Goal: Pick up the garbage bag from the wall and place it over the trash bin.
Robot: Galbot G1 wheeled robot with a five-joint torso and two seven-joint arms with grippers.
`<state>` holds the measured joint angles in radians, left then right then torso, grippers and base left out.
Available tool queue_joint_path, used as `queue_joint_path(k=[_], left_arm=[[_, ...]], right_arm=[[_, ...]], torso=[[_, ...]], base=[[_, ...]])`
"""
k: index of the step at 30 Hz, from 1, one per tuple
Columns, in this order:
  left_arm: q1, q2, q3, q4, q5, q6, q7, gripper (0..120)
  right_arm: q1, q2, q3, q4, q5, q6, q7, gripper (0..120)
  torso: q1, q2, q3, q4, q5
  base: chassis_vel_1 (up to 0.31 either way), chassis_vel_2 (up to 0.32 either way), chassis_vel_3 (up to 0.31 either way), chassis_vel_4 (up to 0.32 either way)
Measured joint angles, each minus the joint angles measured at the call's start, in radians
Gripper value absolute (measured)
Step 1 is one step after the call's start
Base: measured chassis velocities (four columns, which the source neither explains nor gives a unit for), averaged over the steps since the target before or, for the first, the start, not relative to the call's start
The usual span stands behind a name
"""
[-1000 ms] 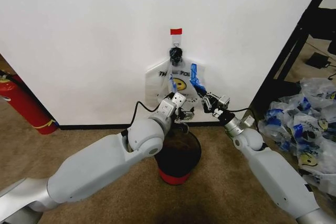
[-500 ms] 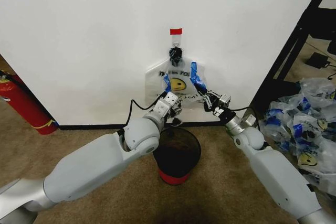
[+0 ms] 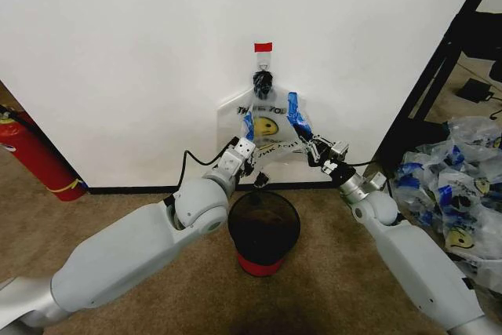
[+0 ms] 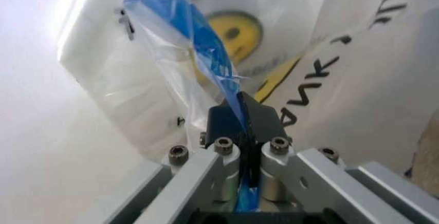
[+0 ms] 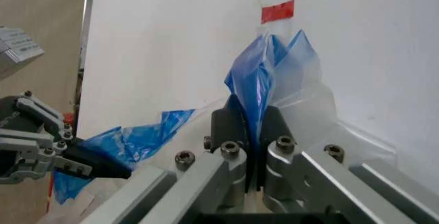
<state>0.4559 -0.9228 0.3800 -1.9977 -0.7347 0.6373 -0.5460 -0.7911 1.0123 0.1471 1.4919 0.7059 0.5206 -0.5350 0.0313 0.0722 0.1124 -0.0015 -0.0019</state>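
- Grippers are pinching the garbage bag (image 3: pixel 271 125): left gripper (image 3: pixel 252 164) and right gripper (image 3: pixel 314 149) each clamping blue film.
- Bag is hanging on the wall (image 3: pixel 141 60) hook above the trash bin (image 3: pixel 263 229).
- Likely light, limp and slippery; the mouth edges are looking safest to grasp.

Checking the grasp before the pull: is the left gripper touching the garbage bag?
Touching. The left wrist view shows the left gripper shut on a blue fold of the garbage bag, the plastic pinched between its fingers.

Several garbage bags (image 3: pixel 271 125), one trash bin (image 3: pixel 263 229), two grippers.
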Motion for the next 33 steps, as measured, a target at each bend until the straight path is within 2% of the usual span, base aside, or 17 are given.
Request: queue_joint_path(k=[4,9,12,14,15,18,22,28,33], left_arm=[[0.017,0.007,-0.019,-0.015,-0.022,-0.033,0.005,0],[0.102,0.03,-0.11,-0.071,-0.067,-0.127,0.033,0],[0.22,0.042,-0.21,-0.095,-0.07,-0.198,0.069,0],[0.293,0.044,-0.257,-0.104,-0.061,-0.217,0.084,0],[0.293,0.044,-0.257,-0.104,-0.061,-0.217,0.084,0],[0.42,0.041,-0.331,-0.126,-0.02,-0.253,0.116,0],[0.489,0.036,-0.379,-0.163,0.017,-0.279,0.138,0],[0.648,0.035,-0.488,-0.324,0.107,-0.324,0.204,0],[0.746,0.017,-0.523,-0.404,0.151,-0.337,0.232,0]], right_arm=[[-0.018,-0.008,0.005,0.02,0.03,-0.002,0.005,0],[-0.103,-0.05,0.042,0.077,0.082,-0.026,-0.032,0],[-0.194,-0.093,0.105,0.09,0.106,-0.074,-0.185,0],[-0.241,-0.113,0.154,0.077,0.099,-0.101,-0.317,0],[-0.241,-0.113,0.154,0.077,0.099,-0.101,-0.317,0],[-0.308,-0.133,0.238,0.065,0.065,-0.125,-0.475,0],[-0.344,-0.129,0.259,0.088,0.062,-0.096,-0.457,0],[-0.415,-0.077,0.245,0.212,0.065,0.006,-0.279,0],[-0.456,-0.055,0.249,0.29,0.058,0.037,-0.21,0]], torso=[[0.0,0.0,0.0,0.0,0.0001],[0.0,0.0,0.0,0.0001,0.0001],[0.0,0.0,0.0,-0.0004,0.0003],[0.0,0.0,0.0,0.0001,-0.0001],[0.0,0.0,0.0,0.0001,-0.0001],[0.0,0.0,0.0,-0.0003,-0.0003],[0.0,0.0,0.0,-0.0002,0.0002],[0.0,0.0,0.0,0.0001,0.0001],[0.0,0.0,0.0,0.0,0.0]], base=[[0.0,0.0,0.0,0.0],[0.0,0.0,0.0,0.0],[0.0,0.0,0.0,0.0],[0.0,0.0,0.0,0.0],[0.0,0.0,0.0,0.0],[0.0,0.0,0.0,0.0],[0.0,0.0,0.0,0.0],[0.0,0.0,0.0,0.0],[0.0,0.0,0.0,0.0]])
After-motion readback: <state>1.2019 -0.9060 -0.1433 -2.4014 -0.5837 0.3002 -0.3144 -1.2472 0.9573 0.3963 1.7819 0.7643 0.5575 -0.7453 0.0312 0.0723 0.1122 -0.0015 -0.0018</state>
